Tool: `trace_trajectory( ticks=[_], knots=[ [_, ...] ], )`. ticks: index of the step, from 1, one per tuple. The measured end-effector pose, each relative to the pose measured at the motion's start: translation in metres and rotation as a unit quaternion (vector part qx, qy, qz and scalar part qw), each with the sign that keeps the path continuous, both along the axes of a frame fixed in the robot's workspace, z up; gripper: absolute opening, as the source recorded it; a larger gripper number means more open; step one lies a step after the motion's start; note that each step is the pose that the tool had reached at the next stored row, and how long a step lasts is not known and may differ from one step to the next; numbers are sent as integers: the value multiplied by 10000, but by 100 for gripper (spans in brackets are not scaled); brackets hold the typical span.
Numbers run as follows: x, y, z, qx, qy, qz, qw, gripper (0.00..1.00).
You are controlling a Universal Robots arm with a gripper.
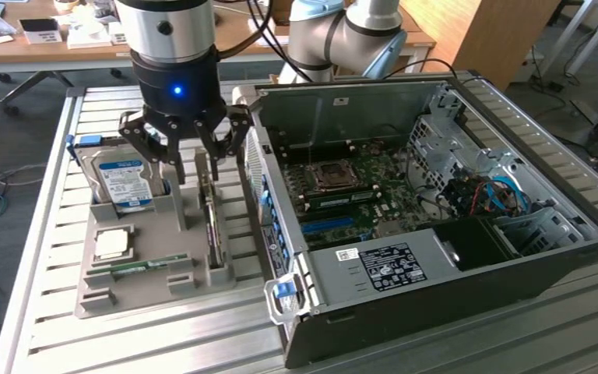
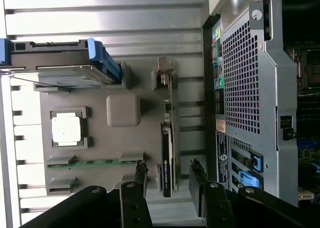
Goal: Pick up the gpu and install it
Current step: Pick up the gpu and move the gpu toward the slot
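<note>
While its fingers stand apart and grip nothing, the gripper hangs directly above the gpu, which stands on edge in a slot of the grey tray, not yet grasped. On the exterior view's clock face, the hard drive sits at nine o'clock of the gpu and the open computer case at three. Lifting and installing both remain; the motherboard carries no card. The hard drive's blue-white label and the power supply sticker are too small to read.

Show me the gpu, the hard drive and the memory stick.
gpu [image 2: 166,163]: wrist view, black cooler edge.
hard drive [image 1: 124,183]: exterior view, blue-white label.
memory stick [image 2: 95,162]: wrist view, middle of its green strip.
</note>
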State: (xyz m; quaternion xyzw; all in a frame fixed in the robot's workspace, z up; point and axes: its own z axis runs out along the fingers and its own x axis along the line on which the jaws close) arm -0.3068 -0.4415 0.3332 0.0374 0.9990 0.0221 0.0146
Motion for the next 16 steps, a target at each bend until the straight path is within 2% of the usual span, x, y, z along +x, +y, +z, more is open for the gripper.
trace_trajectory(
  ticks=[16],
  knots=[
    [0,0,-189,0,0,0,10000,47]
  ],
)
